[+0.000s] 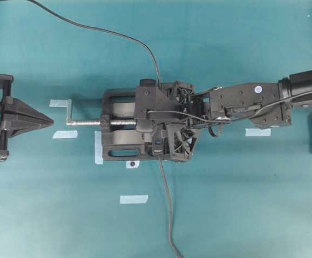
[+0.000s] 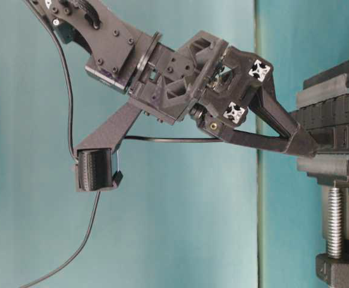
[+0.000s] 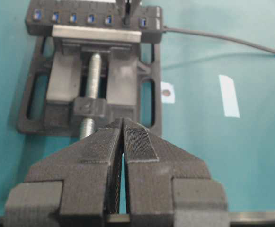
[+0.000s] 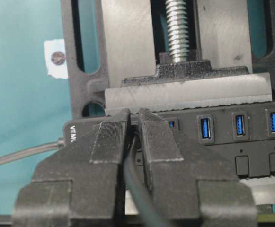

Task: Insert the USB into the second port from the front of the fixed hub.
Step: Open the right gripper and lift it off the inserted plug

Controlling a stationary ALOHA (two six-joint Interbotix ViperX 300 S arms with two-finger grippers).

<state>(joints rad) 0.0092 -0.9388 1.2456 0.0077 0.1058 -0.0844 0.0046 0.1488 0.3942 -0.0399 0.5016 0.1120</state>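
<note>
Alignment between plug and slot was the relation the coming move turned on; the right gripper (image 4: 133, 124) stood nose-down against the long narrow black hub (image 4: 251, 142) with its row of blue-lined slots, its two ribbed black fingers (image 4: 110, 137) drawn narrow around the small black USB plug (image 4: 134, 135), whose thin dark grey cable (image 4: 142, 198) ran back between the pads towards the camera; the plug's long axis pointed straight ahead from the claw into the hub's face, at right angles to the row of ports; in the left wrist view the plug (image 3: 126, 19) stood at the second slot from the cabled end of the hub (image 3: 94, 21), with one blue port (image 3: 142, 21) beyond it; whether it was fully seated or only touching the mouth could not be told, since the fingers hid the joint; the hub lay clamped in the wide black vise with a silver screw (image 1: 91, 122), and the right arm reached across it from the right in the overhead view; the left gripper (image 3: 123, 142) sat well apart at the far end of the vise, pads pressed together on nothing, so the right arm was plainly the nearer; judging from this, any remaining push would need to run straight along the plug's axis, since a sideways lean could jam it against the slot's edge
</note>
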